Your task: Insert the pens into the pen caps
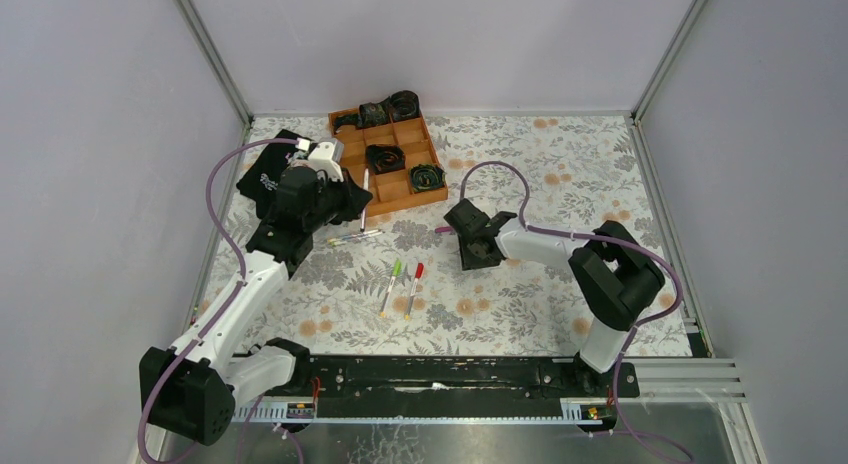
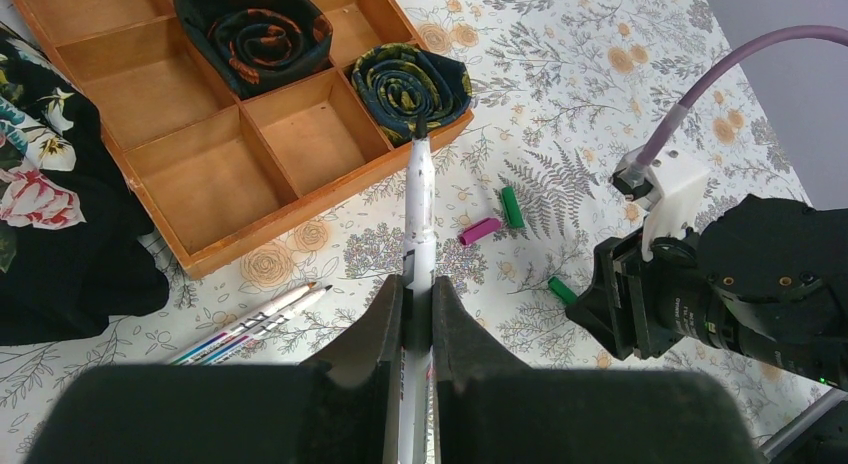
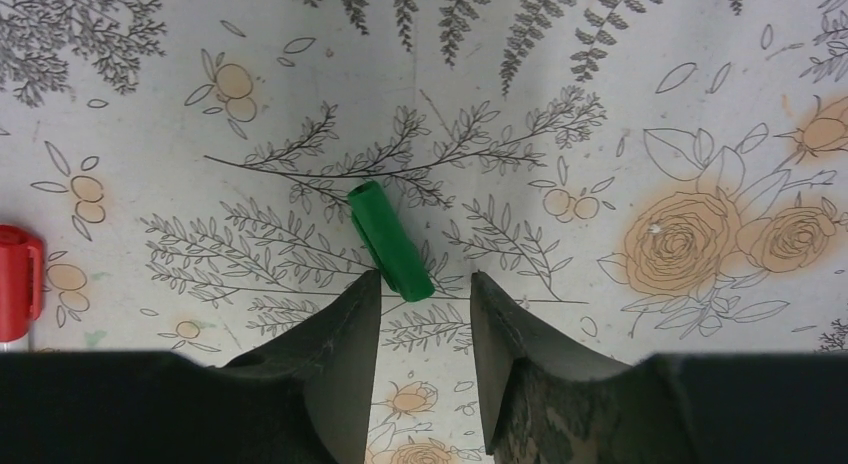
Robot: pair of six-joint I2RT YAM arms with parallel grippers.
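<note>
Right wrist view: right gripper (image 3: pixel 422 284), jaws parted, empty. Green cap (image 3: pixel 390 241) lies on the tablecloth (image 3: pixel 600 104) at frame centre. Its long axis slants upper left to lower right, and its lower end sits just inside the gap, nearer the left-of-frame finger. Red cap (image 3: pixel 18 282) at left edge, well apart. No obstruction seen. Left wrist view: left gripper (image 2: pixel 418 289) clenched on pen (image 2: pixel 418 209), pointing up-frame toward tray (image 2: pixel 330 189).
</note>
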